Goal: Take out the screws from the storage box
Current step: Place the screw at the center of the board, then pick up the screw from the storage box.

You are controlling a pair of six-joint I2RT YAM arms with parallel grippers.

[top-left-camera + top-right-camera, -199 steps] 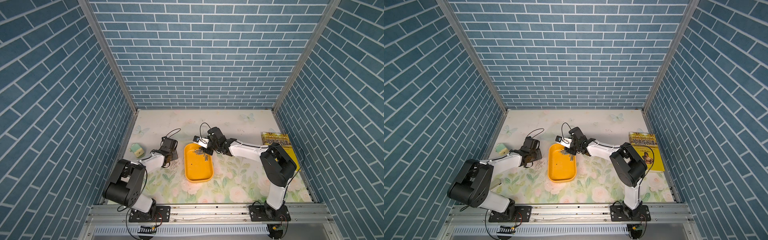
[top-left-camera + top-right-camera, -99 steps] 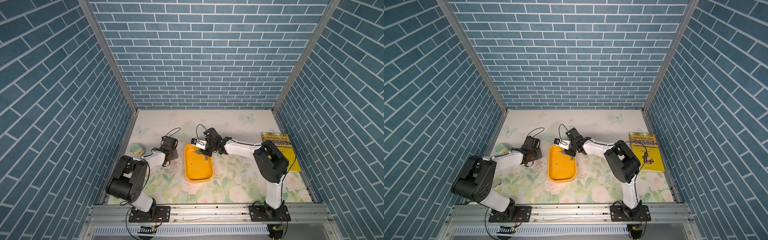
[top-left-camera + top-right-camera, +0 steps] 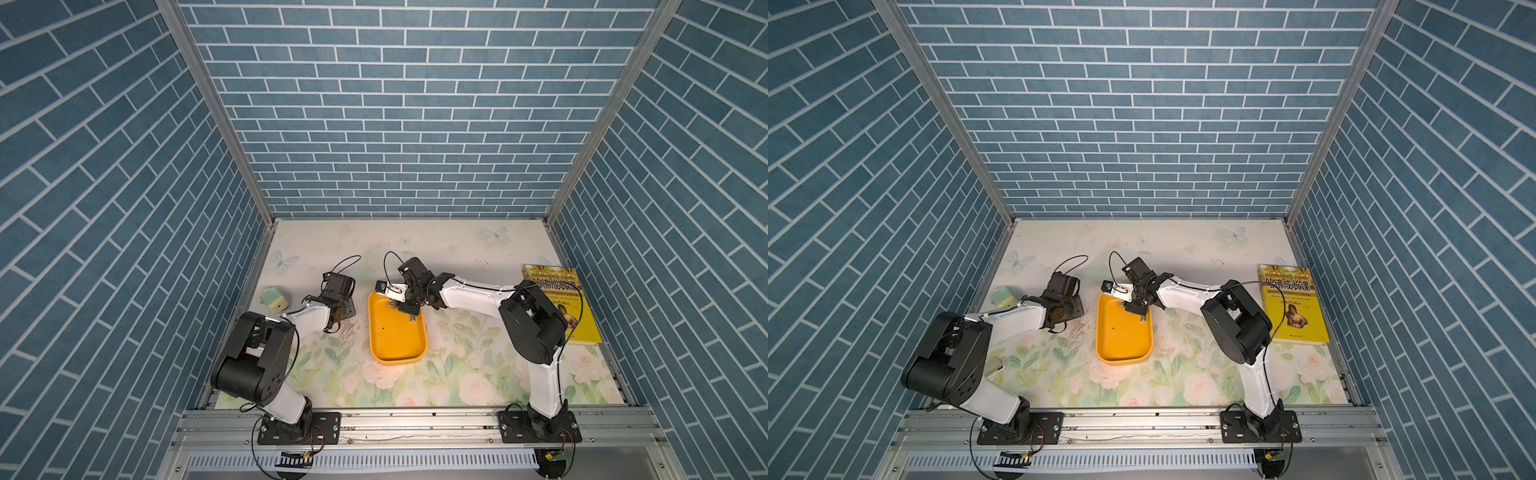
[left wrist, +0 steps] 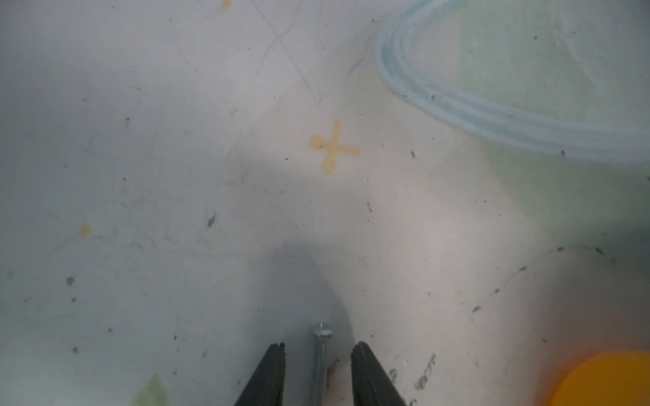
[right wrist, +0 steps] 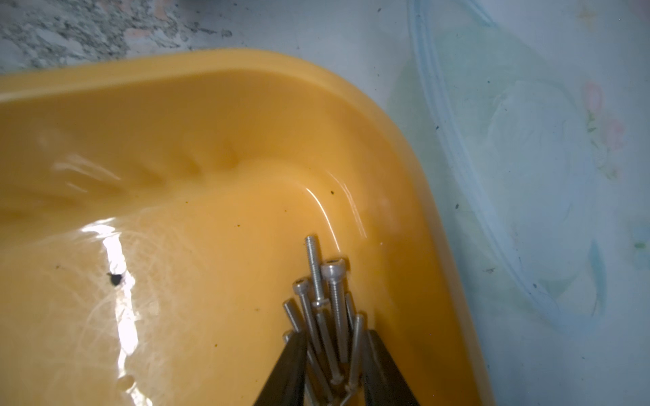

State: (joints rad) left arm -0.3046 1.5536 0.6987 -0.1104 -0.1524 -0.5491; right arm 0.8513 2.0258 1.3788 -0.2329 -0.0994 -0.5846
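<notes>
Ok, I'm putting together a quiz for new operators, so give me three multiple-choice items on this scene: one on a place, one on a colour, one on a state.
1. Where are the bundled screws?
A. At the far end of the storage box
B. At its near end
C. Outside it

2. What colour is the storage box?
A. Blue
B. Yellow-orange
C. Green

3. How do the fingers of the left gripper stand?
A. Shut on a screw
B. Shut, nothing between them
C. Apart, a lone screw lying between them

Answers:
1 A: both top views show them at the end of the box away from the arm bases.
2 B: its floor and walls are yellow-orange in every view.
3 C: in the left wrist view there are gaps on both sides of the screw, which lies on the mat.
</notes>
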